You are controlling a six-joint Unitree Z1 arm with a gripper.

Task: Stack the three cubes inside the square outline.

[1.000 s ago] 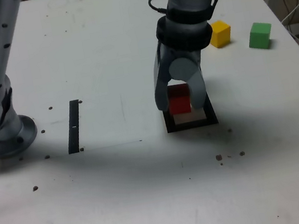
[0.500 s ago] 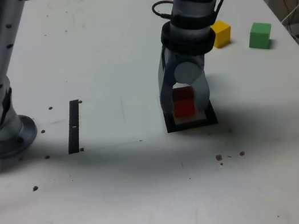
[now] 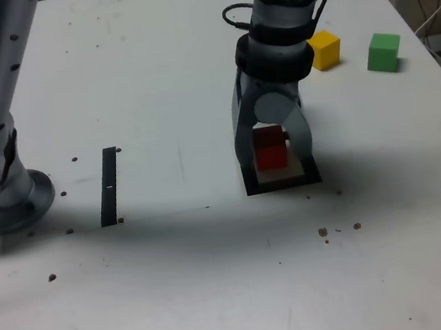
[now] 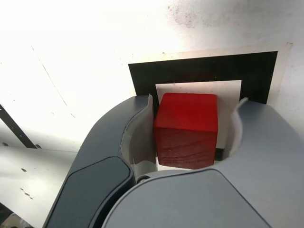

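Nearest to us in the exterior view we see bare white table [image 3: 227,300] with a few dark specks. Just beyond that lies the square outline [image 3: 282,180], its black tape frame around a white centre, toward the exterior view's right of middle. The red cube [image 3: 269,148] stands inside the outline; in the wrist view we see the red cube [image 4: 186,129] upright on the white centre, with the black frame [image 4: 204,69] showing past it.

The gripper [image 3: 274,149] points down over the outline, one finger on each side of the red cube. In the wrist view the gripper [image 4: 190,126] has its jaws parted: we see one finger [image 4: 137,128] close against a side of the cube and a clear gap between the cube and the other finger [image 4: 237,123]. We read the hold as released, the cube resting on the table and not clamped.

At about the same depth, toward the exterior view's left, we see a single black tape strip [image 3: 110,185] and the arm's round base [image 3: 0,199].

Farther back, on the exterior view's right, the yellow cube [image 3: 325,50] sits partly behind the arm, and the green cube [image 3: 383,51] stands near it, closer to the table's edge. Both are well apart from the outline.
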